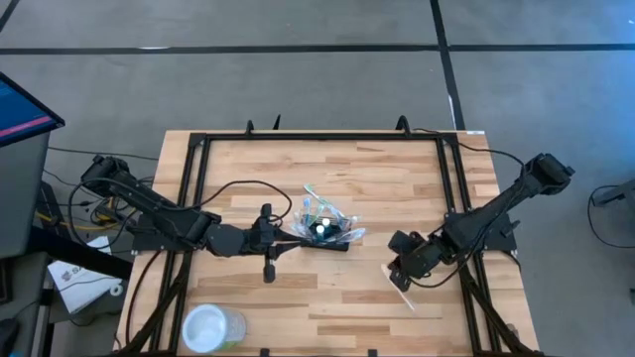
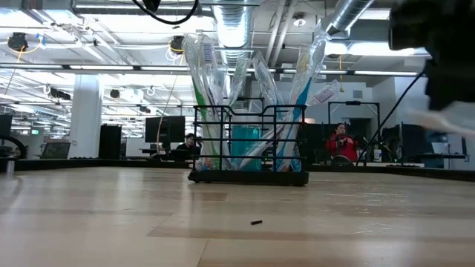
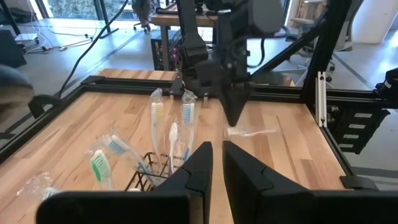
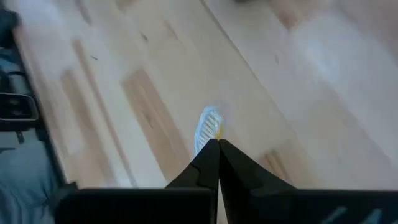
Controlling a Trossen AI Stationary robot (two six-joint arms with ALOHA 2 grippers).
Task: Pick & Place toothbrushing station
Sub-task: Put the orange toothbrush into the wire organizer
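Note:
The toothbrushing station (image 1: 323, 230), a small black wire caddy, stands on its base mid-table, with several wrapped toothbrushes (image 2: 215, 96) upright in it and fanning out. My left gripper (image 3: 217, 155) hovers just left of and above it, its fingers almost together with nothing between them; it also shows in the high view (image 1: 288, 238). My right gripper (image 1: 400, 276), toward the table's right, is shut on one wrapped toothbrush (image 1: 399, 288). That brush's head (image 4: 208, 127) shows past the fingertips. My right gripper pinches the wrapped toothbrush between its two fingers just behind the brush head (image 4: 210, 138). The fingers slant down from above and lie across the brush. The brush (image 3: 252, 132) lies about level in the hold, lifted clear of the table. The fingers hide the handle in the wrist view.
A clear round plastic cup (image 1: 212, 327) stands near the table's front left corner. A black metal frame (image 1: 327, 137) runs round the tabletop. A small dark bit (image 2: 256, 222) lies on the wood in front of the caddy. People sit in the room behind (image 2: 341, 142).

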